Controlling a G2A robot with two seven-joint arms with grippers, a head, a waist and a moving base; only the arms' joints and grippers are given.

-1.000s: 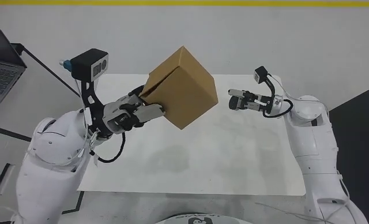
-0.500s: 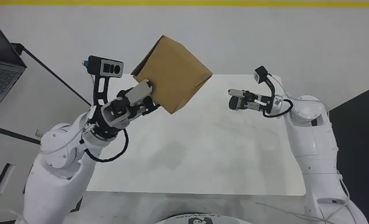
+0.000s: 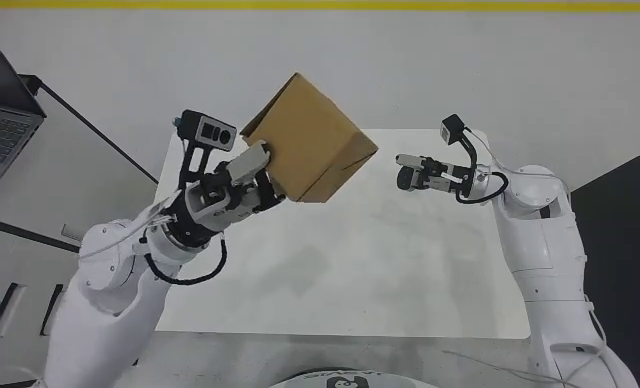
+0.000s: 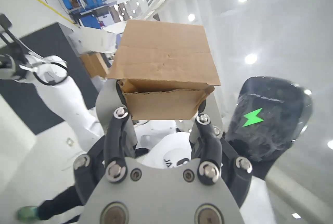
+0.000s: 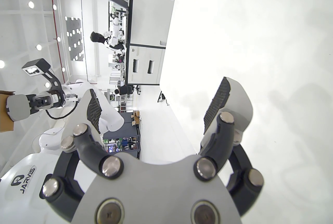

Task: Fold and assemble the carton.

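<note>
A brown cardboard carton [image 3: 312, 138] hangs tilted in the air over the far left part of the white table [image 3: 400, 278]. My left gripper [image 3: 262, 168] is shut on its lower left edge. In the left wrist view the carton [image 4: 164, 63] sits between the two fingers of the left gripper [image 4: 158, 100], with a flap edge and a corrugated rim facing the camera. My right gripper [image 3: 403, 174] hovers open over the table's right side, apart from the carton, with nothing between its fingers [image 5: 158, 89]. The right wrist view catches the carton's edge [image 5: 5, 110] far off.
A laptop [image 3: 15, 108] sits at the left edge beyond the table, with a thin black rod [image 3: 90, 123] slanting beside it. The table's near and middle surface lies bare below the arms. A yellow floor line [image 3: 320, 4] runs along the far side.
The left arm has turned the carton nearly in place, its wrist camera swinging along. The right arm has stayed where it was.
</note>
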